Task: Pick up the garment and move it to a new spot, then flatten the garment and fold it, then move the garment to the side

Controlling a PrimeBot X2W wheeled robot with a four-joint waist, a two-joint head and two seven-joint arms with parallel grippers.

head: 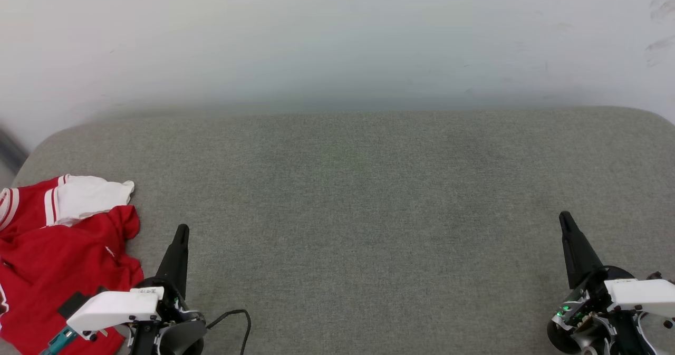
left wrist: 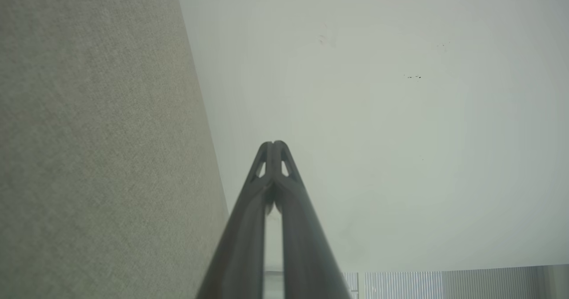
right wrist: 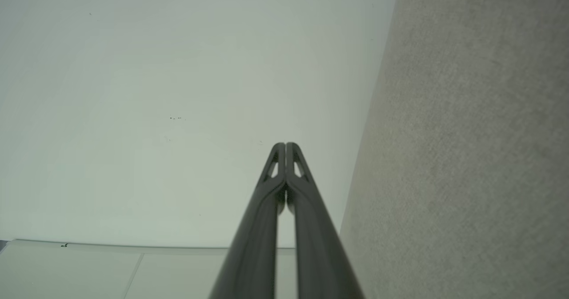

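head view: red garment (head: pixel 58 249) with a white sleeve and red-white striped trim, crumpled at the lower left of the frame on the left end of the grey fabric-covered tabletop (head: pixel 369 186), partly cut off by the frame's edge. just right of it, the left gripper (head: pixel 182 231), dark fingers pressed together into one point, aimed up the frame, holding nothing, tip clear of the cloth. at the lower right, well apart from the garment, the right gripper (head: pixel 564 219), likewise closed to a single point and empty. thin black cable (head: pixel 237 315) looping on the tabletop beside the left wrist. pale wall (head: pixel 337 38) across the top of the frame.

left wrist view: left gripper (left wrist: pixel 273 145) rising from the bottom middle, fingertips meeting, nothing between them; grey tabletop down the left of the frame, pale wall on the right.

right wrist view: right gripper (right wrist: pixel 285 144) rising from the bottom middle, fingertips together, empty; pale wall on the left, grey tabletop down the right.
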